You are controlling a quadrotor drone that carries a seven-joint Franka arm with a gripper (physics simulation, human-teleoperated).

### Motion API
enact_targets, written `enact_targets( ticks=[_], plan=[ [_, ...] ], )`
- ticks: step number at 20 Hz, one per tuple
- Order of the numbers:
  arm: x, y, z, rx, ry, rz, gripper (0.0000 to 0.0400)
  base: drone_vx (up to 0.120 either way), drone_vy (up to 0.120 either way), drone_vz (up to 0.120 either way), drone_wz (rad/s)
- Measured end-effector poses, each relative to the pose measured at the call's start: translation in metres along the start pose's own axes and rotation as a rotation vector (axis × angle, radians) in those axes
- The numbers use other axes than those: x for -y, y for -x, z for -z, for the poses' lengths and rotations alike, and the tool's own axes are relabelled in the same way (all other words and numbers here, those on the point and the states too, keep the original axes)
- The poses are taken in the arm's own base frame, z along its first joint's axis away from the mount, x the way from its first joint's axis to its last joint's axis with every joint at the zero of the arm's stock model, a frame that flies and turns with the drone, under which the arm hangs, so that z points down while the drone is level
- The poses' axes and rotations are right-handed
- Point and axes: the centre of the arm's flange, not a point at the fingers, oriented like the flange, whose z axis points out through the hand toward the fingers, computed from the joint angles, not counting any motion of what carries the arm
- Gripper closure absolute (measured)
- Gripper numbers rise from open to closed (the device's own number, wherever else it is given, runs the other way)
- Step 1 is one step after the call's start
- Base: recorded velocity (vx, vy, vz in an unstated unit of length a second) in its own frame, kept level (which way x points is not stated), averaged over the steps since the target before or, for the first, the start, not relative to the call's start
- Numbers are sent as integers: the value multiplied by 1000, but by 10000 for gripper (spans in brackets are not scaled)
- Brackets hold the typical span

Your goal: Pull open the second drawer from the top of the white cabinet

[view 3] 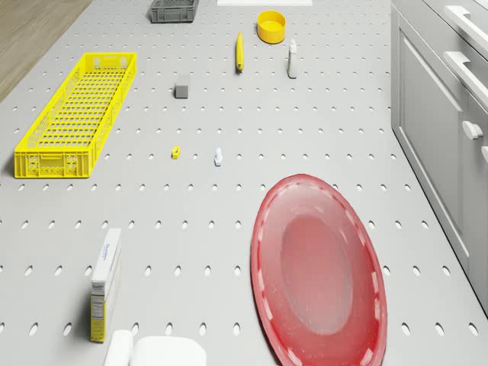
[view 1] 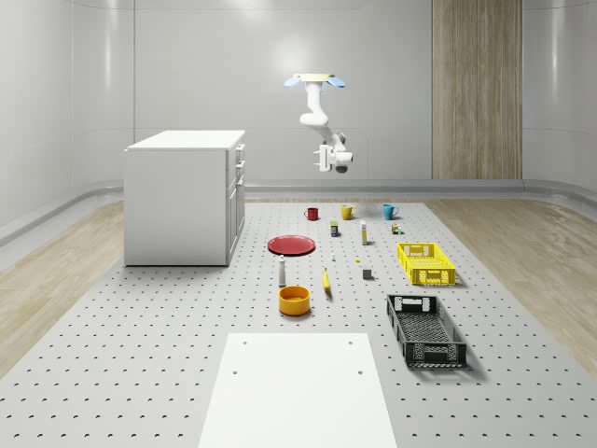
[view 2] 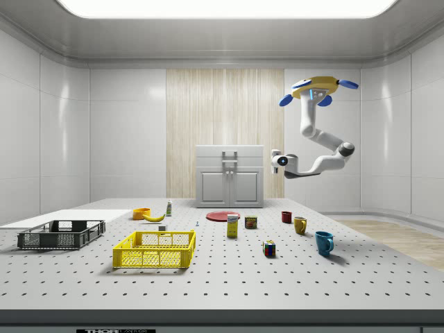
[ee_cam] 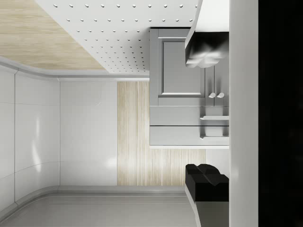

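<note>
Here the drone is hovering high above the pegboard table, over its far end near the mugs. Its gripper is hanging in the air with fingers spread apart, facing the white cabinet (drawers shut), well apart from it.
</note>
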Motion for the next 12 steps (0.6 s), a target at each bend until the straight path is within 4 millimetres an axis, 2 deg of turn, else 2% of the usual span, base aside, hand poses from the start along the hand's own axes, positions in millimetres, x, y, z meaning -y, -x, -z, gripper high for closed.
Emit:
enact_targets(
  ticks=[5, 12],
  plan=[
    [0, 0, 0, 0, 0, 0, 100, 120, 0, 0, 0],
    [0, 0, 0, 0, 0, 0, 100, 120, -114, 0, 0]
  ],
)
